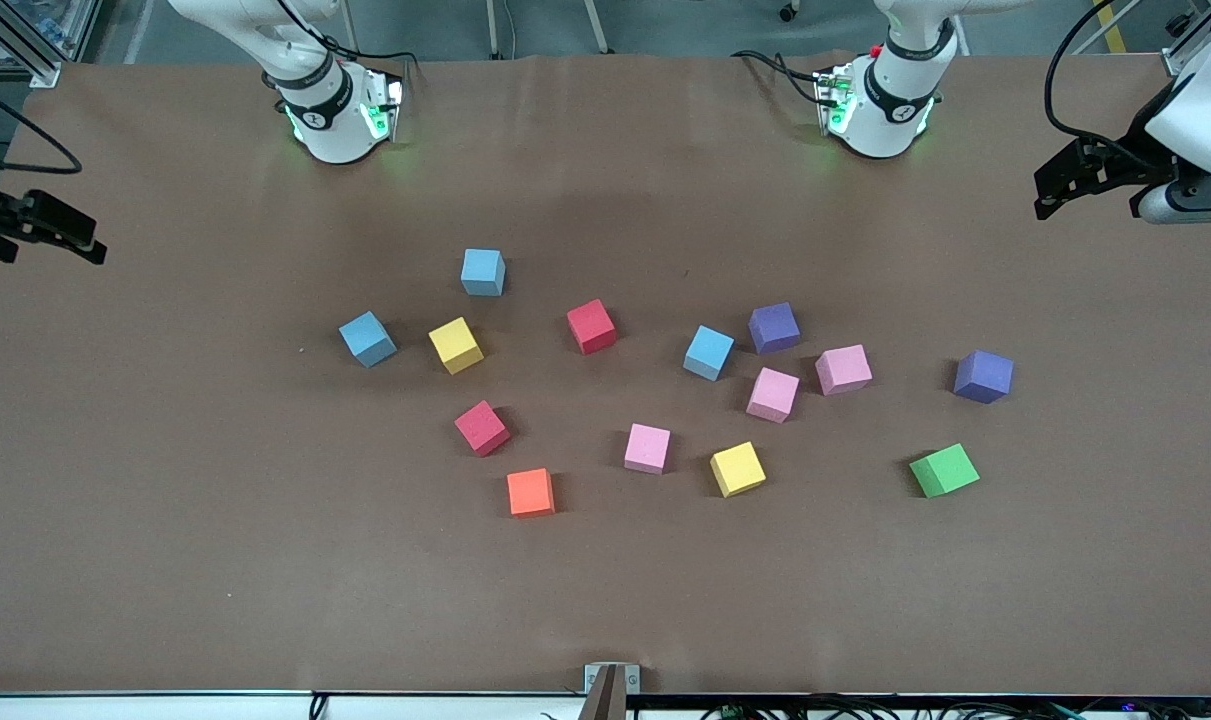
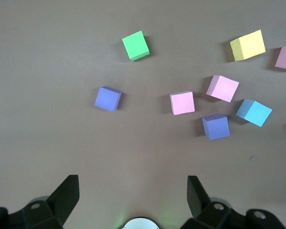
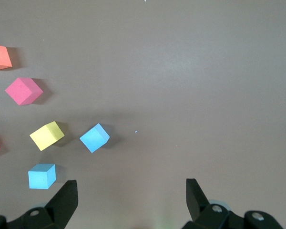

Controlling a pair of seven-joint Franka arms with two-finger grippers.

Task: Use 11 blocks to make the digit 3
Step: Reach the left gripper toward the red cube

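Front view: brown table (image 1: 165, 560), scattered blocks (image 1: 592, 326).

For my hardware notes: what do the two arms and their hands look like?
Both arms are white with black joint bands, green lights glowing at their bases and black cables trailing off. The left hand and right hand are black, each with two wedge-shaped fingers.

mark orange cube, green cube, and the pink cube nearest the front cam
orange cube (image 1: 531, 492), front view, centre of top face
green cube (image 1: 944, 470), front view, centre of top face
pink cube (image 1: 648, 447), front view, centre of top face
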